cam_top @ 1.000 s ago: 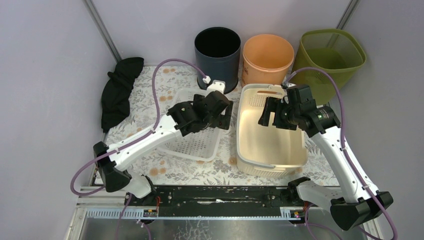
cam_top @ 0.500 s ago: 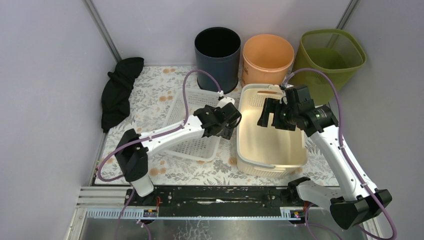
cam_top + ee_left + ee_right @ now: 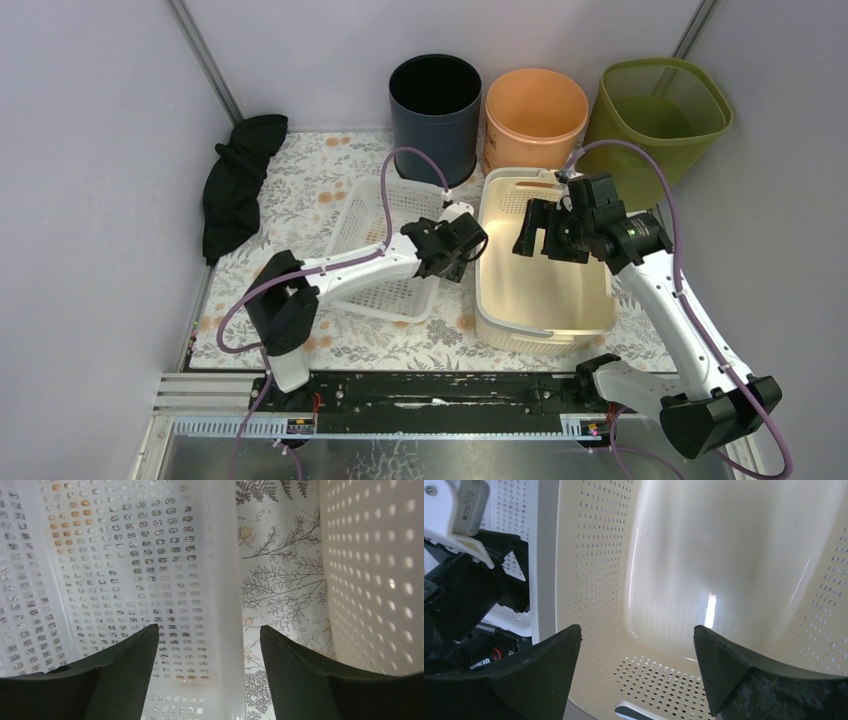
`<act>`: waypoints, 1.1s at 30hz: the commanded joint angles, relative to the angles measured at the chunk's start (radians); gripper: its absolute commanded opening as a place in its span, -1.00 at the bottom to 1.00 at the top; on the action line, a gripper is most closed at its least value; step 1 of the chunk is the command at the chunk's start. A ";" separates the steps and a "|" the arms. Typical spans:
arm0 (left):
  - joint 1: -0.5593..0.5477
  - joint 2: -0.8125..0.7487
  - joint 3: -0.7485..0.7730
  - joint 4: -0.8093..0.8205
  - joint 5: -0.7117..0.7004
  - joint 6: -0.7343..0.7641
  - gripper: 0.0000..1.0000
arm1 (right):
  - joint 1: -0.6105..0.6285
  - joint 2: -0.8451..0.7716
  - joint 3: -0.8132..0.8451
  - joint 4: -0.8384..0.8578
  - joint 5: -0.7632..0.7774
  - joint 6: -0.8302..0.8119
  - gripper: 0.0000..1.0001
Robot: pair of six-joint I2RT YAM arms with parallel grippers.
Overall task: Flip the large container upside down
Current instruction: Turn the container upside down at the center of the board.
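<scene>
On the floral table (image 3: 300, 190), the large container (image 3: 545, 290) was seen upright, just right of the small white basket (image 3: 390, 298). The left gripper (image 3: 467, 248) was positioned with jaws apart astride the basket's right wall, nothing clamped. The right gripper (image 3: 535, 232) was held over the container's interior, jaws spread wide, nothing grasped.
</scene>
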 commanded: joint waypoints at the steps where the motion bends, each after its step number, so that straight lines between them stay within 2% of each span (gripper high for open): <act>1: -0.002 0.036 -0.022 0.071 -0.023 -0.010 0.58 | 0.005 -0.008 -0.007 0.034 -0.028 -0.015 0.81; 8: 0.008 0.065 -0.038 0.104 0.005 -0.017 0.21 | 0.004 -0.015 -0.022 0.039 -0.029 -0.016 0.81; 11: 0.008 0.063 -0.044 0.106 0.005 -0.022 0.14 | 0.005 -0.018 -0.027 0.041 -0.030 -0.013 0.80; 17: 0.008 0.058 -0.050 0.109 0.013 -0.030 -0.20 | 0.004 -0.022 -0.039 0.049 -0.036 -0.010 0.80; 24: 0.007 0.053 -0.046 0.104 0.016 -0.036 -0.46 | 0.005 -0.025 -0.041 0.050 -0.038 -0.009 0.80; 29: 0.012 0.047 -0.022 0.082 0.018 -0.044 -0.85 | 0.005 -0.027 -0.046 0.051 -0.039 -0.009 0.80; 33: 0.016 0.030 0.002 0.060 0.019 -0.052 -0.98 | 0.005 -0.027 -0.046 0.051 -0.039 -0.009 0.80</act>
